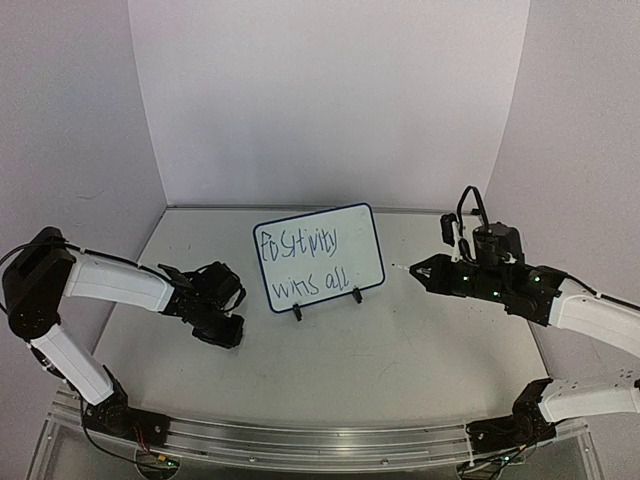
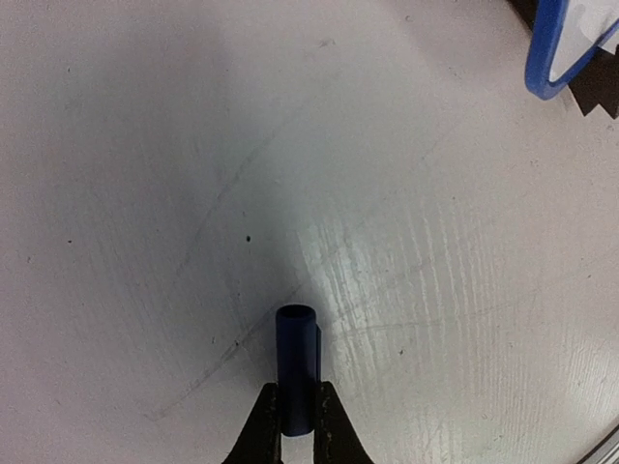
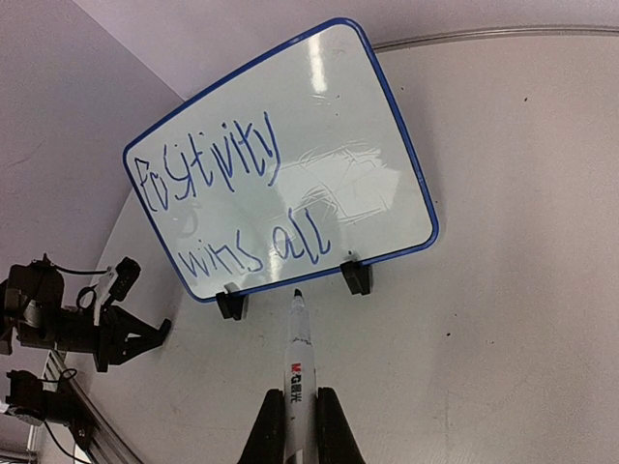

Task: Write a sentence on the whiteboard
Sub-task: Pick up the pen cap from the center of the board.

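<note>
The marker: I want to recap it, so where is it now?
The marker is clamped in the right tool, right of the whiteboard in the top view, tip aimed at its lower edge without touching.

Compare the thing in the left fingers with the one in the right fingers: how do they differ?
The cap in the left gripper is dark blue, short and hollow, open at its far end; the marker in the right gripper is white, longer, with a dark bare tip. The cap points over bare table; the marker aims toward the whiteboard. Both are clamped between shut fingers.
</note>
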Robot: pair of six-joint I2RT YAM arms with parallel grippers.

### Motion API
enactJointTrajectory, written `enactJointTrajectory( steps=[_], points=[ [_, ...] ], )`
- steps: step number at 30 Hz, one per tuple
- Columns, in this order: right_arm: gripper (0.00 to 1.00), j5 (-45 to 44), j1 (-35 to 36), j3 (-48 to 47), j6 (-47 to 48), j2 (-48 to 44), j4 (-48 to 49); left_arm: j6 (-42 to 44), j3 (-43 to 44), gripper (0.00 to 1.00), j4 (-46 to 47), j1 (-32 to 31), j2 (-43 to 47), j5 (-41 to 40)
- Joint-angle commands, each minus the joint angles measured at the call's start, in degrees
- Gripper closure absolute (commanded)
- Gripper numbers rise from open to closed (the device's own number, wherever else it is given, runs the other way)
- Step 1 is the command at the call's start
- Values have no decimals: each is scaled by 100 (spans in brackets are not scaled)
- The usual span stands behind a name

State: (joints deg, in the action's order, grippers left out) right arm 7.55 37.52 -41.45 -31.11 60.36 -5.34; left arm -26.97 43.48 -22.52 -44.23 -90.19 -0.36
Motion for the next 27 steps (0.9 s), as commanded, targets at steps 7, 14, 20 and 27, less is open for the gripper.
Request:
enactJointTrajectory(
  steps=[7, 14, 20, 27],
  points=[
    [100, -230, -34, -93, 194, -87, -271, -117, -102, 100, -97, -147, 37, -189],
    [100, 979, -122, -392, 590, 168, -506, 208, -304, 100, 435, -729, 756, -136],
    [100, 2669, -324, -537, 658, 452, -643, 394, -341, 100, 1031, -1506, 1260, -57],
    [100, 4366, -333, -904, 554, 900, -1120, 281, -133, 100, 1912, -2389, 1165, 343]
  ],
)
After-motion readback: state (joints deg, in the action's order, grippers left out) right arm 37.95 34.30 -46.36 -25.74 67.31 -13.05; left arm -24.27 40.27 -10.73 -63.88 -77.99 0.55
